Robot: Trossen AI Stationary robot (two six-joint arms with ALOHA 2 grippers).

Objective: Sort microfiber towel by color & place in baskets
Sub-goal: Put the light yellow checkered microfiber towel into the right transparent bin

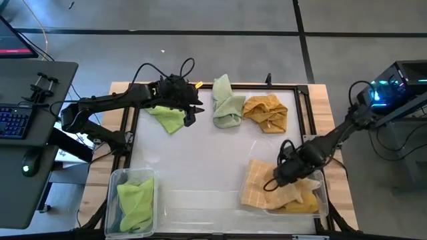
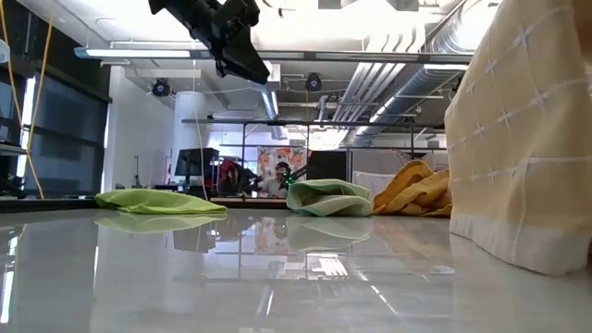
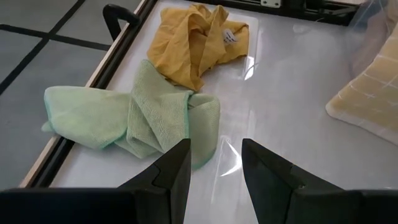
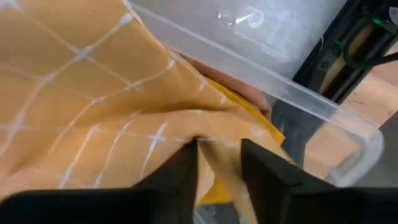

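Observation:
My left gripper is open and empty, raised above the table's far left. It hangs beside a bright green towel; in its wrist view a pale green towel and a yellow towel lie ahead. My right gripper is part open over a pale yellow checked towel at the near-right basket, which holds a darker yellow towel. The near-left basket holds a green towel. My right gripper holds its two fingers apart at the checked towel, coming from above and slanting down. The towel lies slack, partly over the basket's rim and partly on the table outside it.
The work surface has a black frame. The pale green towel and the yellow towel lie along its far edge. A desk with a keyboard stands to the left. Bare white surface lies in the middle.

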